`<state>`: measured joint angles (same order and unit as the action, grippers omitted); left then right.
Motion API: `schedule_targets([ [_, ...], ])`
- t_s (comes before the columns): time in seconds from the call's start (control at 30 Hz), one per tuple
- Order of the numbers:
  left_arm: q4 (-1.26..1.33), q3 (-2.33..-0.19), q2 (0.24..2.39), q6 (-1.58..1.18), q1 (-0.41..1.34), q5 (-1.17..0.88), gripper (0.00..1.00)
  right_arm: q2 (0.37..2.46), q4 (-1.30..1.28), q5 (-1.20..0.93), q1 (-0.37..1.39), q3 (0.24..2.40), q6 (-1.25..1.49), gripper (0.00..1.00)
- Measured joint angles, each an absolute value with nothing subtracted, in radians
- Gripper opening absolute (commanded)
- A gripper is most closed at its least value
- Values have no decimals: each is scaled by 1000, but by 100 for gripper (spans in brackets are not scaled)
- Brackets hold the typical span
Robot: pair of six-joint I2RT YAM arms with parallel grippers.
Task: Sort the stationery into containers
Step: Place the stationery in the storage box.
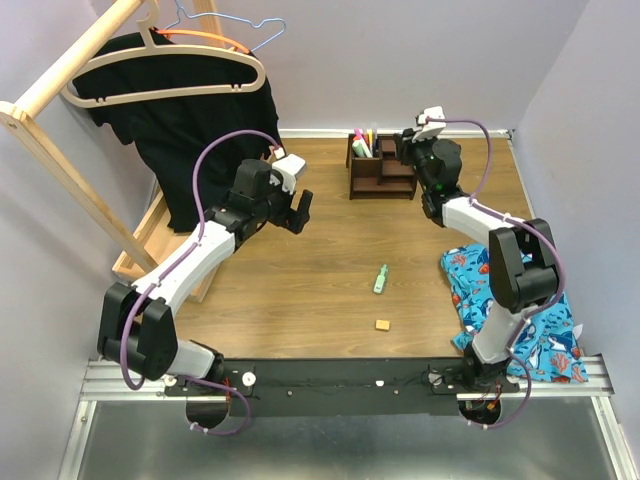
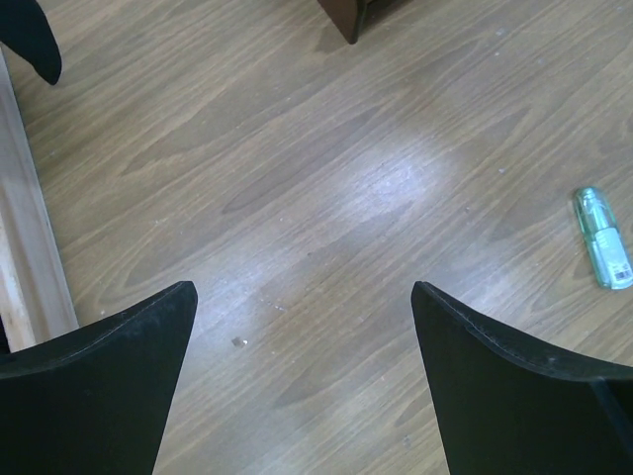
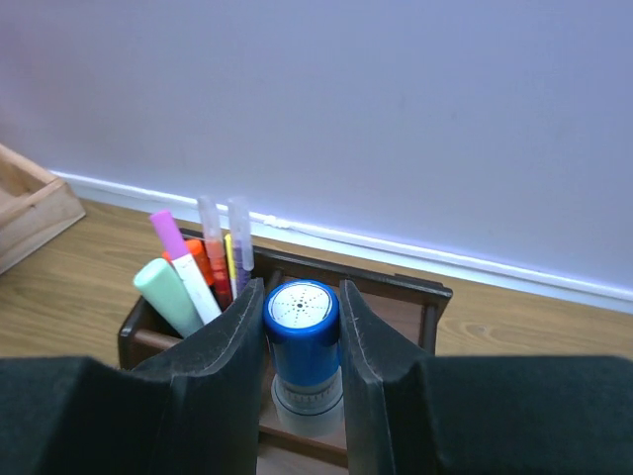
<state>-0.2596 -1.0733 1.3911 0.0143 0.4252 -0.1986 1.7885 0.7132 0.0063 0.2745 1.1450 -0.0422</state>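
Our right gripper (image 3: pixel 302 297) pinches the blue-capped tube (image 3: pixel 302 322) above the dark wooden organizer (image 3: pixel 401 292), beside pens (image 3: pixel 214 252). Our left gripper (image 2: pixel 302 289) stands spread.

Blue fish-print cloth (image 1: pixel 555 345) near right on brown wooden table (image 1: pixel 330 240); black garment (image 1: pixel 200 150) hanging from light wooden clothes rack (image 1: pixel 60 68), far left.

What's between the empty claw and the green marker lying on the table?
Only bare table between left gripper and green highlighter, as the top view shows.
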Motion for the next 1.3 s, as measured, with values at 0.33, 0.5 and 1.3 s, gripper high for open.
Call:
schedule_targets([
  [0.33,-284,-1073,1415,47,428,-145,99,1861,829,15,254,1130,1,1],
  [0.5,-287,-1073,1431,72,448,-109,99,1910,899,14,254,1126,12,1],
  [1.3,-297,-1088,1481,131,479,-29,99,2021,1060,-13,253,1100,-10,1],
])
